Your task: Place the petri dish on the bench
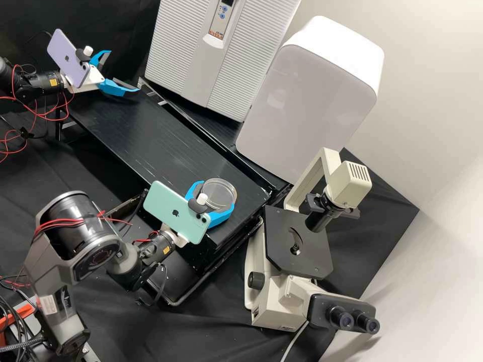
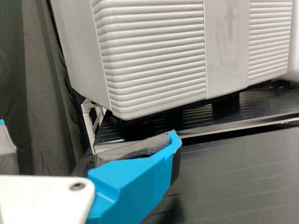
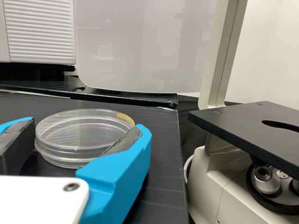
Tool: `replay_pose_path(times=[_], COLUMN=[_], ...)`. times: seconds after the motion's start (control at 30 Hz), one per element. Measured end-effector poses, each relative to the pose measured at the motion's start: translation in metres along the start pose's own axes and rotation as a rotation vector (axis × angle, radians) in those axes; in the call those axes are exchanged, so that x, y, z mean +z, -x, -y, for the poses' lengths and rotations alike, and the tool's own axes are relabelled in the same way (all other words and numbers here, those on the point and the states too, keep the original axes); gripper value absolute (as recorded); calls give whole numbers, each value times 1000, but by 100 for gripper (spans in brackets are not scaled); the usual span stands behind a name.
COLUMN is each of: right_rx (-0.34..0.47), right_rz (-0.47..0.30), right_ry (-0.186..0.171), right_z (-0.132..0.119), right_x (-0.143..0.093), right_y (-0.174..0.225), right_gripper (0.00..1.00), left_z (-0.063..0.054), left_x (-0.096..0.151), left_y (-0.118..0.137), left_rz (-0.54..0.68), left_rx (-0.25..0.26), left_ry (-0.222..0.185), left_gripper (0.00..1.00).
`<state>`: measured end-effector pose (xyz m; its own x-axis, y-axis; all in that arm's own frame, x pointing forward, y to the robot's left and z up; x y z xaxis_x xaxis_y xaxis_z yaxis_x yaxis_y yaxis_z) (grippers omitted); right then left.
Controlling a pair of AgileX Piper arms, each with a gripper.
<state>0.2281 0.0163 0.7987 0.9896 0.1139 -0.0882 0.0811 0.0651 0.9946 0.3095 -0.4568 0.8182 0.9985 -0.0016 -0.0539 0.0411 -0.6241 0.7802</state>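
Observation:
In the high view my right gripper (image 1: pixel 217 195) is shut on the clear round petri dish (image 1: pixel 219 192), a finger at either side, over the near right part of the black bench (image 1: pixel 151 136). The right wrist view has the dish (image 3: pixel 84 135) lying level between the pads of my right gripper (image 3: pixel 86 124); whether its base touches the bench (image 3: pixel 159 196) I cannot tell. My left gripper (image 1: pixel 124 71) stands open with nothing between its fingers at the bench's far left end. That left gripper (image 2: pixel 88 128) also appears in its wrist view, fingers wide apart.
A ribbed white appliance (image 1: pixel 216 50) and a smooth white cabinet (image 1: pixel 307 95) stand behind the bench. Right of the bench is a microscope with a black stage (image 1: pixel 302 251); in the right wrist view that stage (image 3: pixel 252 126) lies close beside the bench's edge.

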Motion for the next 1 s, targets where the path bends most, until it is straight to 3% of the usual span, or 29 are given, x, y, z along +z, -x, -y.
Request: replay_pose_path(times=[0.37, 0.5, 0.63, 0.83, 1.0], right_rx=[3, 69, 127, 166, 148], right_rz=[23, 64, 76, 47, 20], right_ry=[13, 12, -13, -99, -108], right_z=[0, -5, -13, -21, -20], right_x=[4, 2, 0, -1, -4], right_y=[4, 14, 29, 48, 51], right_gripper=[100, 100, 100, 100, 100], left_z=[0, 0, 0, 0, 0], left_x=[0, 0, 0, 0, 0], left_y=[0, 0, 0, 0, 0], left_rz=[0, 0, 0, 0, 0], left_rx=[0, 0, 0, 0, 0], left_ry=[0, 0, 0, 0, 0], left_gripper=[100, 100, 100, 100, 100])
